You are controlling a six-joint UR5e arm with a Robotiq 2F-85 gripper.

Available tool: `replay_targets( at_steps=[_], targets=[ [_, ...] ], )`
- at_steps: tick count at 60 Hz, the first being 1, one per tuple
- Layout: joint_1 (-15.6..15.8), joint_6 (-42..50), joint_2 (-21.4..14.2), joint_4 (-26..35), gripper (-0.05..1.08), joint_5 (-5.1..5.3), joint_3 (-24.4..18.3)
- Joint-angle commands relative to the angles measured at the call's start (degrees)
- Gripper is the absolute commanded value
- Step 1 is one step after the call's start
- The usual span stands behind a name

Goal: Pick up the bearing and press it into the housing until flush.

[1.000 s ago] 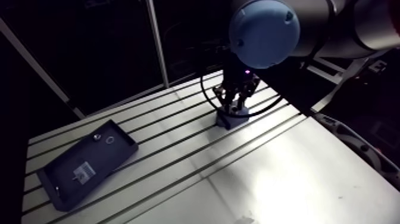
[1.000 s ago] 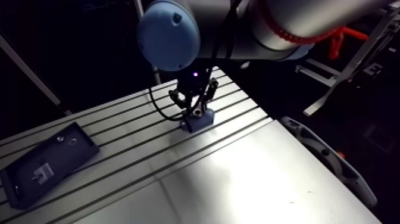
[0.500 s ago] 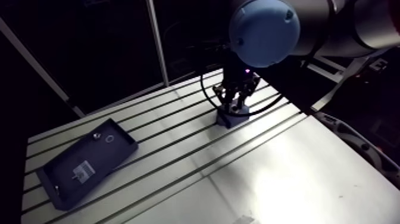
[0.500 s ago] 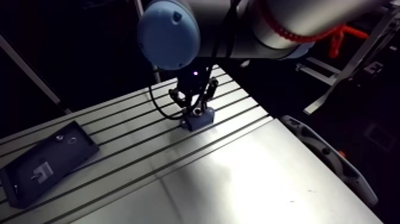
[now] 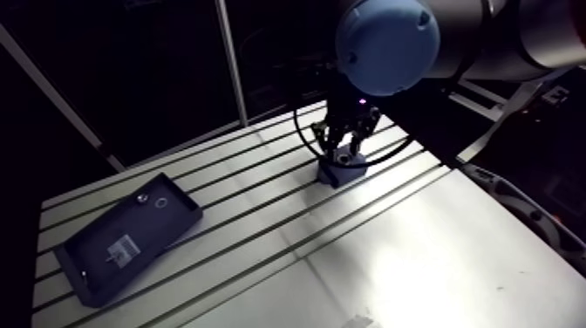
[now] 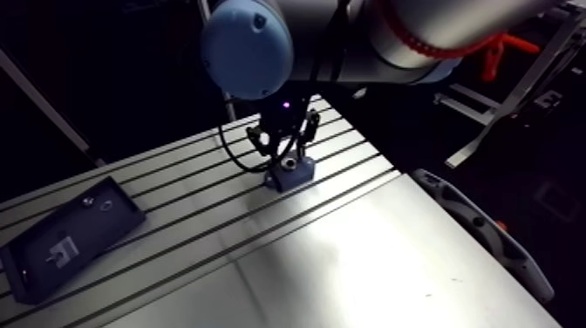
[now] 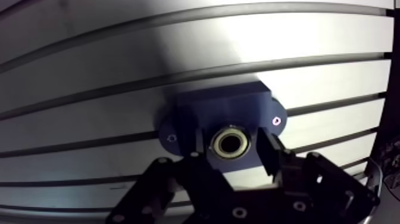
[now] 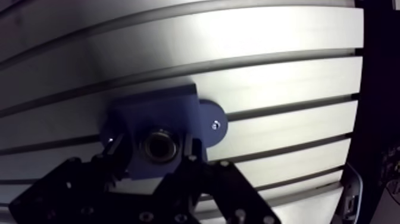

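Observation:
A dark blue housing [image 7: 226, 107] with two mounting ears sits on the slotted table. A metal bearing [image 7: 231, 143] rests in its bore, its ring face showing. My gripper [image 7: 232, 145] hangs just above the housing, open, with one finger on each side of the bearing and a small gap to it. In the arm view the gripper [image 5: 344, 146] stands over the housing [image 5: 342, 173] near the table's far side.
A dark flat tray [image 5: 96, 262] lies at the table's left end, holding a small ring [image 5: 160, 204], another small part and a white label. The slotted aluminium table [image 5: 419, 253] stretches bare toward the near right.
The gripper has risen slightly off the housing, so the bearing in the bore now shows below the fingers. The housing and tray have not moved.

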Motion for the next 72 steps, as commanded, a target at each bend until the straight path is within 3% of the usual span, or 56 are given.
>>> replay_targets(
  at_steps=[1,15,26,27,28,29,30,31,32,33,39,57,63,72],
  targets=[
    [0.1,0.0,-1.0,0.1,0.00,0.60,-1.0],
    [0.5,0.1,-2.3,1.7,0.00,0.77,-2.1],
    [0.9,0.2,-5.9,7.1,0.02,0.78,-4.0],
    [0.9,0.2,-6.3,7.9,0.13,0.70,-4.3],
    [0.9,0.2,-6.3,7.9,0.13,0.70,-4.3],
    [0.9,0.2,-6.4,8.6,0.34,0.46,-4.5],
    [0.9,0.2,-6.4,8.6,0.34,0.46,-4.5],
    [0.9,0.2,-6.6,9.0,0.58,0.35,-4.6],
    [0.9,0.2,-6.6,9.0,0.58,0.35,-4.6],
    [0.8,0.1,-6.6,8.9,0.78,0.56,-4.6],
    [0.6,0.0,-6.7,8.9,0.95,0.87,-4.5],
    [0.0,-3.6,-6.0,8.0,1.05,0.68,-3.2],
    [0.0,-10.0,-5.7,7.0,1.07,1.44,-2.1],
    [-0.4,-13.9,-5.6,6.6,1.07,1.65,-1.0]
  ],
)
